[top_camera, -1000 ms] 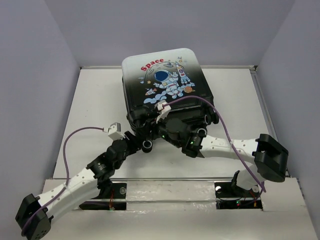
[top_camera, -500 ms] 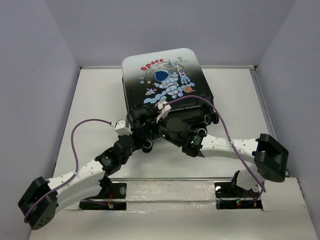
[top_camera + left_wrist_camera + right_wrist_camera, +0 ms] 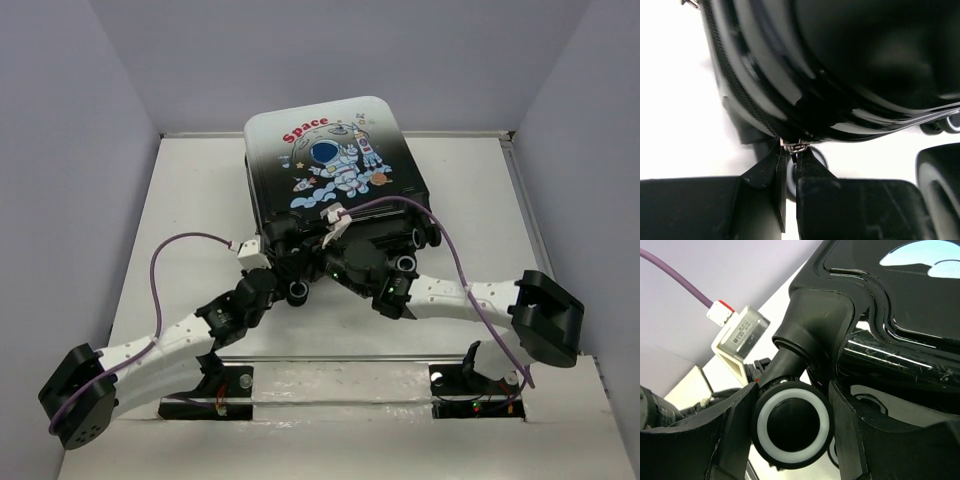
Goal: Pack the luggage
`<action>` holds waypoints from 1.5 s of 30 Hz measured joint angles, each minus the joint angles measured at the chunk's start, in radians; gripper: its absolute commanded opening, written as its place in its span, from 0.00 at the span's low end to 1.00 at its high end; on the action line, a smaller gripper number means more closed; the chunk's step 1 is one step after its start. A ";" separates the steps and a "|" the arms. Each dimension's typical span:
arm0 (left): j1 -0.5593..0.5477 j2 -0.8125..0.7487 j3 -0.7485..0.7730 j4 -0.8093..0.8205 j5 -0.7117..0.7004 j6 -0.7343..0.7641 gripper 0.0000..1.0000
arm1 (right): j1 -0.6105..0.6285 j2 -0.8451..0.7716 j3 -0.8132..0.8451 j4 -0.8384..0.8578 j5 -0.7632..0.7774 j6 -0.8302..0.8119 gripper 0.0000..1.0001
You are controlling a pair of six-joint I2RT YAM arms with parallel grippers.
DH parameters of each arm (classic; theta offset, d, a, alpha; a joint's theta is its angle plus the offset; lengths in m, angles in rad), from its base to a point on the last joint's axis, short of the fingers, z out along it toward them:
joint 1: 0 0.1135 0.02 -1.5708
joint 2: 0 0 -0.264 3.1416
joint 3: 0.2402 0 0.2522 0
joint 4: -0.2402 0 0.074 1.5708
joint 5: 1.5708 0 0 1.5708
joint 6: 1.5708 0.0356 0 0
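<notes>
The luggage (image 3: 330, 160), a closed hard-shell suitcase with an astronaut and red "Space", lies flat on the table, wheels toward me. My left gripper (image 3: 275, 255) is at its near left corner. In the left wrist view the left gripper (image 3: 794, 150) is shut on the metal zipper pull (image 3: 796, 146) at the black shell's zipper line (image 3: 735, 85). My right gripper (image 3: 303, 272) is beside it at the wheel end. In the right wrist view the right gripper (image 3: 792, 405) is closed around a black wheel (image 3: 792, 426) with a white ring.
The white table (image 3: 190, 200) is walled by grey panels on the left, right and back. Another wheel (image 3: 405, 262) of the luggage shows beside the right arm. Purple cables (image 3: 165, 260) loop over both arms. The left wrist's camera (image 3: 737, 332) sits close to the right gripper.
The left arm has moved in slightly and closed its gripper at the luggage's near left corner. The right gripper has shifted slightly right. The luggage has stayed in place.
</notes>
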State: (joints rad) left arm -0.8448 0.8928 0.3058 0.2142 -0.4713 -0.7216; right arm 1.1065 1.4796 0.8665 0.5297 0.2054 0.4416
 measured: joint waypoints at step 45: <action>0.290 -0.514 0.556 -0.537 0.157 0.104 0.99 | 0.059 -0.775 -0.032 -0.649 0.055 -0.128 1.00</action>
State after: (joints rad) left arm -0.5545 0.3790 0.8619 -0.3233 -0.3145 -0.6178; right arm 1.1656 0.7044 0.8345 -0.1192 0.2600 0.3138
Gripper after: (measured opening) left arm 0.990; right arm 0.996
